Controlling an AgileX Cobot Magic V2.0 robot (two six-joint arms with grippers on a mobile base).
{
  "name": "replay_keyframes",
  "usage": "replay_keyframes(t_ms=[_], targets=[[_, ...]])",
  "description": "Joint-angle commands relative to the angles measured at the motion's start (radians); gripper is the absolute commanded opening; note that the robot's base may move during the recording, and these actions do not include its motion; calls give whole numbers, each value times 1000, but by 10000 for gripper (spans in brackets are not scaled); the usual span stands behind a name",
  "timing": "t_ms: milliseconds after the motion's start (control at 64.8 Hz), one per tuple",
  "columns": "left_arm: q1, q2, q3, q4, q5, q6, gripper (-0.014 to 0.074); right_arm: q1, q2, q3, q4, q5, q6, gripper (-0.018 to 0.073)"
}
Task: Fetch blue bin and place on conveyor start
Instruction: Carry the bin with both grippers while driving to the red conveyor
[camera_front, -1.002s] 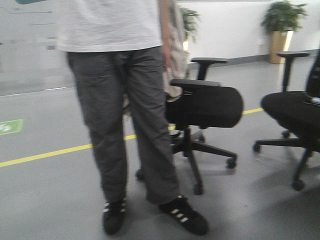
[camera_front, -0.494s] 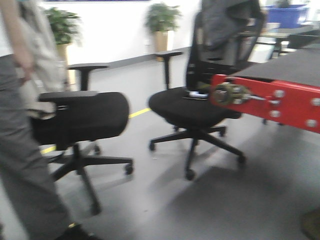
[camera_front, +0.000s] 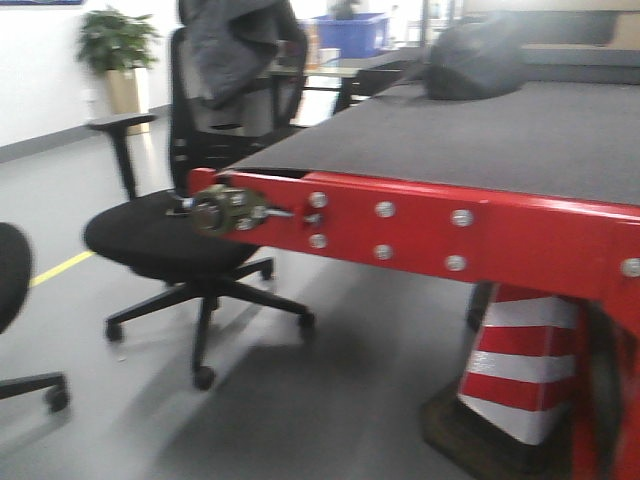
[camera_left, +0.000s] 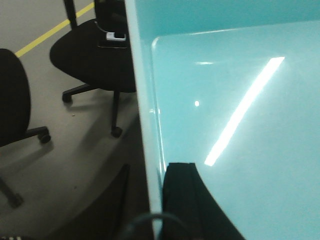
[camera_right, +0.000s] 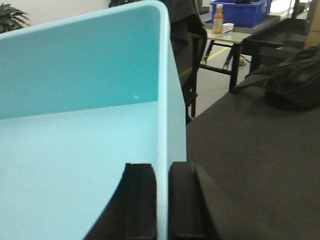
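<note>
Conveyor start (camera_front: 480, 130) swung into view | left hand (camera_left: 156, 175), right hand (camera_right: 162, 172) clamp blue bin (camera_right: 75, 150) walls

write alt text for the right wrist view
Black fingers pinch the side wall of a pale turquoise bin. Beside it lies the black conveyor belt with a dark bag on it; a blue crate stands beyond.

Setting: indoor office-cum-test floor. Evidence in my front view:
- conveyor start (camera_front: 480, 130), a black belt in a red bolted frame, right half
- black swivel office chair (camera_front: 170, 235), left centre, with a jacket (camera_front: 235, 40) over its back
- potted plant (camera_front: 118, 45), upper left
- yellow floor line (camera_front: 60, 268), left edge
- red-and-white traffic cone (camera_front: 520, 365), lower right
- dark blue crate (camera_front: 348, 32), top centre
</note>
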Motion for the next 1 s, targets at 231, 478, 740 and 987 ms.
replay_keyframes(t_ms=[231, 478, 740, 987], targets=[[-4, -1, -8, 25, -39, 8, -111, 6, -16, -7, 12, -91, 2, -162], [-4, -1, -8, 25, -39, 8, -111, 6, -16, -7, 12, -91, 2, -162], [-4, -1, -8, 25, -39, 8, -111, 6, -16, -7, 12, -91, 2, -162], [-4, -1, -8, 25, -39, 8, -111, 6, -16, -7, 12, -91, 2, -162]])
